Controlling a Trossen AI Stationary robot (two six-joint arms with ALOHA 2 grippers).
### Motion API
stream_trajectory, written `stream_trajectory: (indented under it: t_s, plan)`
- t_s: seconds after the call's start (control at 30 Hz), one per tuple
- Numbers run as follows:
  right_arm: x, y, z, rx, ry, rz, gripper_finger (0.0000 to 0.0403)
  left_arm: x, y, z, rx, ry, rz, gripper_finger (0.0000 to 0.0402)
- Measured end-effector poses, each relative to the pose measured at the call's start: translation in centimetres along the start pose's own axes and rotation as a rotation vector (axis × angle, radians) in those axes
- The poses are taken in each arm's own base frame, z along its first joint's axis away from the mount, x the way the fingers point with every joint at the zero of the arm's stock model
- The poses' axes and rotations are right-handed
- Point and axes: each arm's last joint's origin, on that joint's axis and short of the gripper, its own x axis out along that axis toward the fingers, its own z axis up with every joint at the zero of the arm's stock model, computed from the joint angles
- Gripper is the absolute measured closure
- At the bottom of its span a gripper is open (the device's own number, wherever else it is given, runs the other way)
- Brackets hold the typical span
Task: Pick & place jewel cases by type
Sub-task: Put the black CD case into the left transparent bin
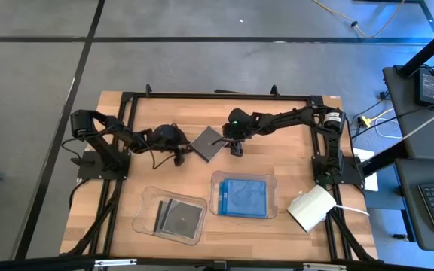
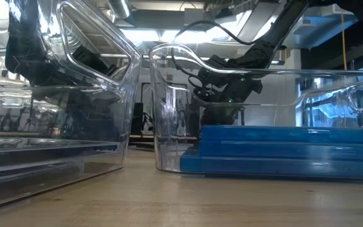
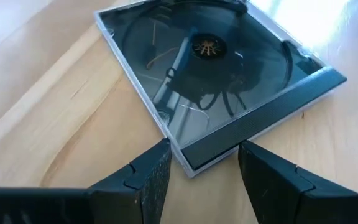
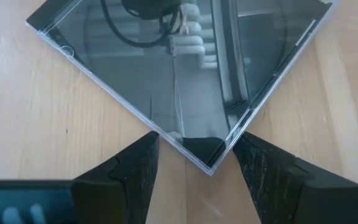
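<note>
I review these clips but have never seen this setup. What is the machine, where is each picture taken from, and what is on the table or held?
Two dark robot arms work at a wooden table. One picture looks straight down, one looks level across the tabletop, and two come from cameras on the wrists.

A dark jewel case lies on the table between the arms. The left gripper and the right gripper sit at opposite corners of it, both open, each with a corner between its fingers. Nothing is held.

Nearer the front stand two clear trays: the left tray holds dark cases, the right tray holds blue cases. A white object lies at the right.
</note>
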Motion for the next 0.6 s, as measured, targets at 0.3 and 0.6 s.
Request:
stream_trajectory:
  t_s: [0.3, 0.6]
  plan:
    - [-0.01, -0.02, 0.13, 0.022, -0.004, 0.003, 0.0184, -0.03, -0.05, 0.26, -0.153, -0.031, -0.014, 0.0217]
    - [0.0, -0.01, 0.14, 0.021, -0.004, 0.002, 0.0184, -0.11, 0.01, 0.62, -0.23, -0.072, -0.055, 0.0217]
